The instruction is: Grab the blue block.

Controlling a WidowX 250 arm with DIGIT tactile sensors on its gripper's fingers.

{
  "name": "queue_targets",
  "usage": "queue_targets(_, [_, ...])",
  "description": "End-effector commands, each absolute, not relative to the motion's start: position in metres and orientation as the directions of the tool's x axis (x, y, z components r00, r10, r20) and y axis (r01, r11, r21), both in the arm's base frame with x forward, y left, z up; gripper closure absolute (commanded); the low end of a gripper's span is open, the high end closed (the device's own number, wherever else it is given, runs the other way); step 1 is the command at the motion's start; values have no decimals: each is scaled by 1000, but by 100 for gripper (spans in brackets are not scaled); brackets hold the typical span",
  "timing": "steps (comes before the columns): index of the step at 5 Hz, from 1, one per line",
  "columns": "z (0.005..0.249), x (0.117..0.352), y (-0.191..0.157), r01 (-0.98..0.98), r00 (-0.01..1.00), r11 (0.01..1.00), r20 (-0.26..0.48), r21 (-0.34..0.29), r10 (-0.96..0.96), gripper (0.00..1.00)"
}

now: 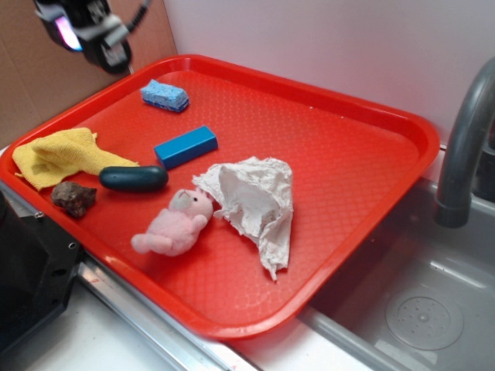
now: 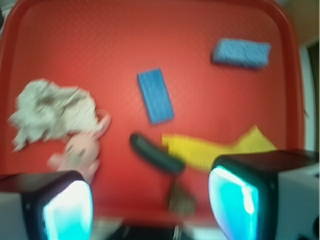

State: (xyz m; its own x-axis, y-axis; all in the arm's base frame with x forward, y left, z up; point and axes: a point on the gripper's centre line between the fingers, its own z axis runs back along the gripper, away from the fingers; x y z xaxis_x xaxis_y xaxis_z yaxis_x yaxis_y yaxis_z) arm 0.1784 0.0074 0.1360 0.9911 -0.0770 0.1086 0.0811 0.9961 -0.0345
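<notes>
The blue block (image 1: 186, 145) (image 2: 155, 96) is a smooth mid-blue bar lying flat on the red tray (image 1: 348, 154) (image 2: 150, 35), left of the tray's middle. My gripper (image 1: 87, 31) hangs high above the tray's far left corner, well away from the block. In the wrist view my gripper (image 2: 150, 205) is open, with its two glowing cyan pads (image 2: 234, 202) wide apart and nothing between them. The block lies far below and ahead of the fingertips.
A paler porous sponge (image 1: 164, 95) (image 2: 241, 52) lies near the tray's back. A dark green oval thing (image 1: 133, 178), yellow cloth (image 1: 60, 154), brown lump (image 1: 73, 198), pink plush toy (image 1: 172, 227) and crumpled paper (image 1: 254, 197) surround the block. A sink (image 1: 418, 309) and faucet (image 1: 464, 139) are at the right.
</notes>
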Motion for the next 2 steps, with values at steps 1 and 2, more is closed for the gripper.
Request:
queue_targets(1, [74, 204, 27, -22, 981, 999, 193, 29, 16, 0])
queue_targets(2, [55, 211, 22, 34, 983, 999, 179, 3, -34, 0])
